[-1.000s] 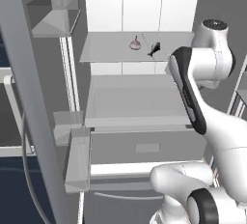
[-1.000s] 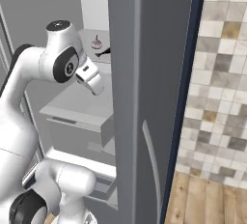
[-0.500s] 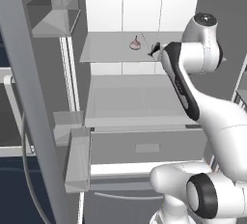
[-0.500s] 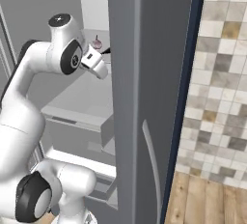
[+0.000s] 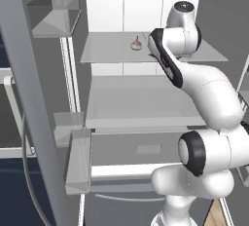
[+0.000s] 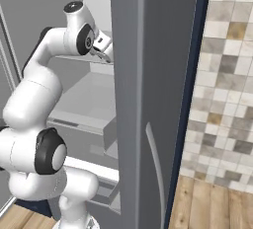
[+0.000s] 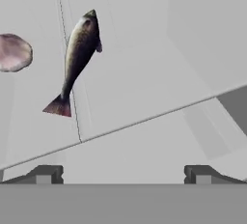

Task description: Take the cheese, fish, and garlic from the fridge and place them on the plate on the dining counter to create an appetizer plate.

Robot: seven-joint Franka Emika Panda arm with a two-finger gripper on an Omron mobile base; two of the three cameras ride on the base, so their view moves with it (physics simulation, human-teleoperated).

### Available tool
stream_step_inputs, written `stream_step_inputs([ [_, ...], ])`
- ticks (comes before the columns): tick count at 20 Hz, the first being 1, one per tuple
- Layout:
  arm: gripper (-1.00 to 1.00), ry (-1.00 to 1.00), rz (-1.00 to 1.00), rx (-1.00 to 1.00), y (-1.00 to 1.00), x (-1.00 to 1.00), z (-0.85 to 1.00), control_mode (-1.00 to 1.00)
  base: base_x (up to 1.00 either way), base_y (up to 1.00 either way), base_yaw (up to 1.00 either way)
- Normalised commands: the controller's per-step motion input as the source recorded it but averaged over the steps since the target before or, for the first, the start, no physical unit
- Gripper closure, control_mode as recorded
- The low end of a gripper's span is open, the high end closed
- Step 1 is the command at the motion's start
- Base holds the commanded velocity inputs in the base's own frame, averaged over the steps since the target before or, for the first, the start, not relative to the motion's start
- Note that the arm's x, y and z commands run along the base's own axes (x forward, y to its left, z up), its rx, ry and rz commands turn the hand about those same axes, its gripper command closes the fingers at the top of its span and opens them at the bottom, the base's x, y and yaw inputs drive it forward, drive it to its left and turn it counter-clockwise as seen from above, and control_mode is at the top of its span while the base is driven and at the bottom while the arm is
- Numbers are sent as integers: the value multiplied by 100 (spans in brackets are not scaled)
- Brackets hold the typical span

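Approach to the fish (image 7: 77, 59) on the upper fridge shelf (image 5: 107, 49). The tool (image 7: 123, 174) is spread wide and empty, its two dark tips standing well short of the fish and off to one side of it in the hand view. To do this step well, the arm would likely need to carry the tool forward over the shelf and sideways until the slender body lies between the tips, with the jaws set across the narrow width rather than along the length, closing near mid-body and not on the tail. The garlic (image 7: 14, 51) lies near the fish's flank, apart from it; a careless sweep could knock it. The fish is dark grey-black along the back with a paler sheen, tapering to a reddish-brown fanned tail, and lies flat on the pale grey shelf. The garlic is a pinkish-white rounded bulb, seen in the left base view (image 5: 136, 45) just beside the arm's wrist.
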Motion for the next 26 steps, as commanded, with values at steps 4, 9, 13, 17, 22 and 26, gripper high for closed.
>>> stream_step_inputs([
  [4,-100,0,0,-2,0,78,-2,-100,0,0,0],
  [9,-100,0,0,-1,0,62,-24,-100,0,0,0],
  [13,-100,0,0,-1,0,68,-32,-100,0,0,0],
  [17,-100,0,0,-3,0,66,-15,-100,0,0,0],
  [22,-100,0,0,-3,0,65,-10,-100,0,0,0],
  [26,-100,0,0,-3,0,26,-17,-100,0,0,0],
])
